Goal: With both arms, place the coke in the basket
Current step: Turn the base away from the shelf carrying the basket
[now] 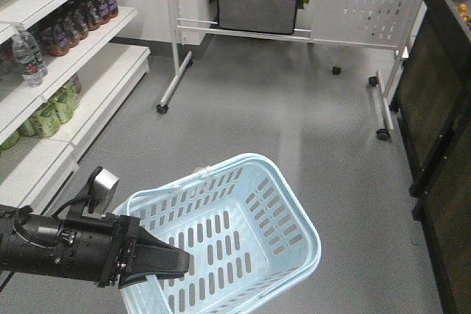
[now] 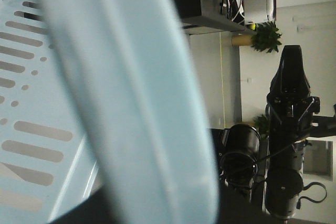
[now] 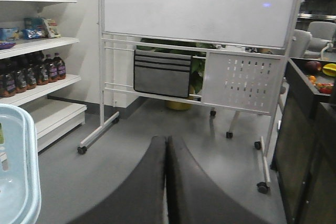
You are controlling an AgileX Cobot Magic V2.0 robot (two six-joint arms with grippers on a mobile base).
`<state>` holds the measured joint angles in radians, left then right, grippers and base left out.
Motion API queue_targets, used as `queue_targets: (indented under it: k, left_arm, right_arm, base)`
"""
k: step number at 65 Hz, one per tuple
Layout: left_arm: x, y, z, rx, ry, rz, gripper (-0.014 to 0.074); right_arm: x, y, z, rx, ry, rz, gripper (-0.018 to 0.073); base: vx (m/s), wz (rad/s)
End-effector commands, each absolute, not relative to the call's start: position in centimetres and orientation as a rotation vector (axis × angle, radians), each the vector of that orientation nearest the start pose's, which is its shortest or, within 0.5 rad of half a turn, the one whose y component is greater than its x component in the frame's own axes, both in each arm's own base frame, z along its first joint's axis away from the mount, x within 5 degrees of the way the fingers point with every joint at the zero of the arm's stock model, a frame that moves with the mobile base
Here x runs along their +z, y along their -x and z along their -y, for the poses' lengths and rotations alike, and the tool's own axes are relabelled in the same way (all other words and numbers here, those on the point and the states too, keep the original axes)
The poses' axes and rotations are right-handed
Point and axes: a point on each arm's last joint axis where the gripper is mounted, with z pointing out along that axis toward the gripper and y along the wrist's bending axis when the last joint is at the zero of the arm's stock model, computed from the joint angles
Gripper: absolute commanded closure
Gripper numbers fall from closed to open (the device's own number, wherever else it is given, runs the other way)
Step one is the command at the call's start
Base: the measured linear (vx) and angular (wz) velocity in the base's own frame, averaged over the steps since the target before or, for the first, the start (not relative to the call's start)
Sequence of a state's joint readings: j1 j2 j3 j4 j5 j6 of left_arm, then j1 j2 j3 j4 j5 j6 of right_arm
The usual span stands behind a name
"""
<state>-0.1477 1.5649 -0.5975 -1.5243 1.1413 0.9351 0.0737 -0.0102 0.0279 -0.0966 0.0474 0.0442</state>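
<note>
Gripping basket [image 1: 250, 157] at near-left rim: left pincer [image 1: 182, 261] clenched on it. Right pincer [image 3: 166, 144] right of basket, clenched, holding nothing.

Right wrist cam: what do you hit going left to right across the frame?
basket → grey pouch → perforated panel → dark cabinet. The right gripper, shut, spans the bottom middle, so it is left out of the order.
</note>
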Motion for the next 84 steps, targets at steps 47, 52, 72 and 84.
queue_targets:
  k: [47,52,72,84]
  left_arm:
    - [21.69,-21.89,12.02,-1.843,-0.067,-2.349,0.0602]
    - [21.69,-21.89,12.02,-1.843,-0.067,-2.349,0.0602]
    - [21.69,-21.89,12.02,-1.843,-0.067,-2.349,0.0602]
    - [21.69,-21.89,12.02,-1.843,-0.067,-2.349,0.0602]
  right_arm:
    - [20.45,-5.52,-0.41,0.007,0.100,-1.460,0.0569]
    - [20.45,-5.52,-0.41,0.007,0.100,-1.460,0.0569]
    - [20.45,-5.52,-0.41,0.007,0.100,-1.460,0.0569]
    - [20.45,-5.52,-0.41,0.007,0.100,-1.460,0.0569]
  base:
    - [-0.03,-0.22]
    - [0.06,-0.01]
    - [0.09,-0.06]
    - [0.12,-0.10]
